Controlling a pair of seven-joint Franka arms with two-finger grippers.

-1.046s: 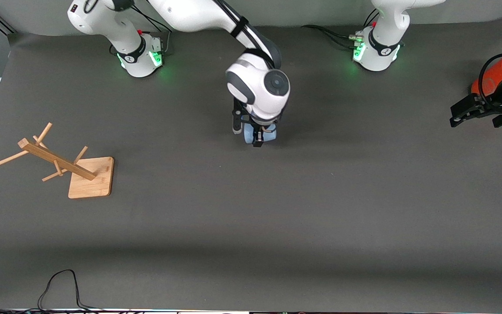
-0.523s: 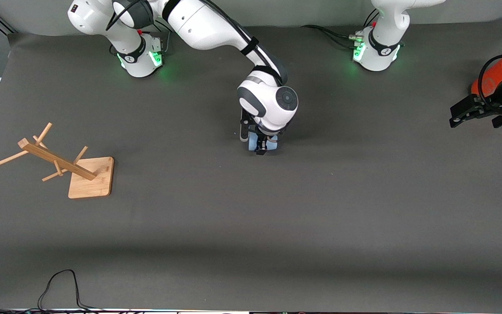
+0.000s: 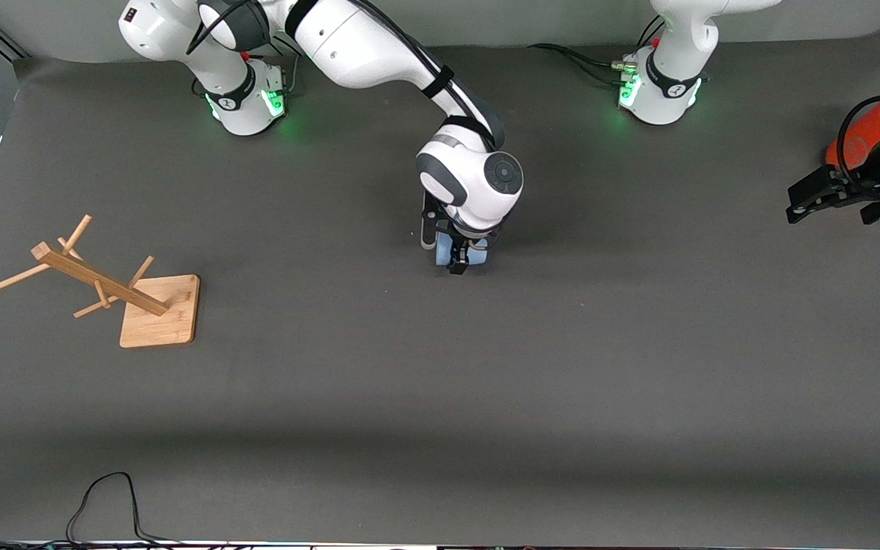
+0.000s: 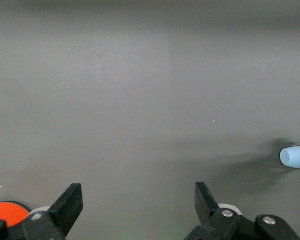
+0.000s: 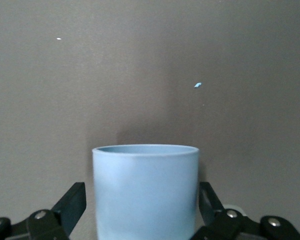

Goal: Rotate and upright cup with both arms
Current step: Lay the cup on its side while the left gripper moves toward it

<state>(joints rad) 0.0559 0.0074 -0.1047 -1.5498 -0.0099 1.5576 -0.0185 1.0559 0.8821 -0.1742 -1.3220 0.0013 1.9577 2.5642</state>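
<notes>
From my remote seat: the right gripper (image 3: 459, 256) is down near the middle of the tabletop (image 3: 440, 382), pointing straight down from the right arm (image 3: 379, 53), which reaches in from its base. It's got the cup (image 3: 461, 252) between its jaws. In the right wrist view the pale-blue cup (image 5: 145, 192) fills the gap, with one black finger (image 5: 70, 205) on each side of its wall, but the jaws are opening, so I'd call that releasing the cup. I can see the rim and a sliver of the inside from that camera. Whether the cup is touching the tabletop or hanging just above it, I can't tell from what I've got.

The left gripper (image 3: 818, 195) is parked over the left arm's end of the tabletop, just beside the orange cylinder (image 3: 864, 137), and that arm is waiting. In its own wrist view, the jaws are spread wide with nothing between the fingertips (image 4: 70, 200), so they're released. That same camera catches a bit of the cup (image 4: 296, 157) at the edge of the picture, and a slice of the orange cylinder (image 4: 7, 212) in the corner.

Over toward the right arm's end there's a wooden peg rack (image 3: 104, 286) on a square base, well apart from the cup.
</notes>
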